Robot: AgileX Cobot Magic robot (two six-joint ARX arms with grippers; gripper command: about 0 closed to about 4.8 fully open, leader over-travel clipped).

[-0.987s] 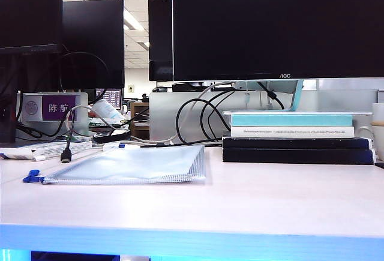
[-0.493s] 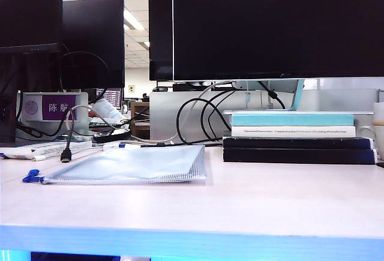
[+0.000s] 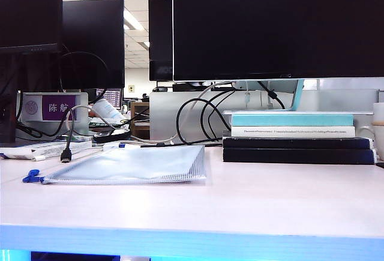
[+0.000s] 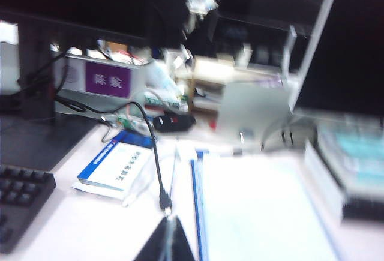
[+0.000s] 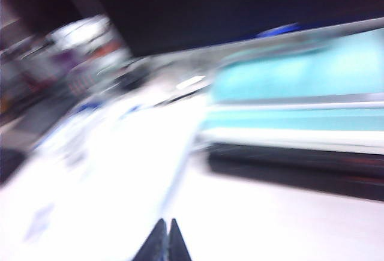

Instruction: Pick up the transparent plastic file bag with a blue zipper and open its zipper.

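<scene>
The file bag (image 3: 129, 165) lies flat on the table (image 3: 252, 198), its zipper (image 3: 31, 177) pull untouched. I see my left hand (image 4: 167, 240) just before it, clenched, empty. My right hand (image 5: 163, 237) is clenched too, near the books (image 5: 300, 123).

- The table (image 3: 252, 204) was pale, with a light wood-grain top and a bluish front edge.
- A file bag (image 3: 135, 165) lay flat on it, left of the middle, its mesh edge facing the front.
- The zipper (image 3: 120, 180) ran along the bag's left edge, with the blue pull tab (image 3: 31, 177) at the front end, resting on the table.
- A stack of books (image 3: 297, 138) sat toward the right rear, two dark ones below, a white and a teal one above.
- A black cable plug (image 3: 66, 155) hung just behind the bag's left part.
- A booklet (image 4: 114, 168) and a black keyboard (image 4: 21, 204) lay further left.
</scene>
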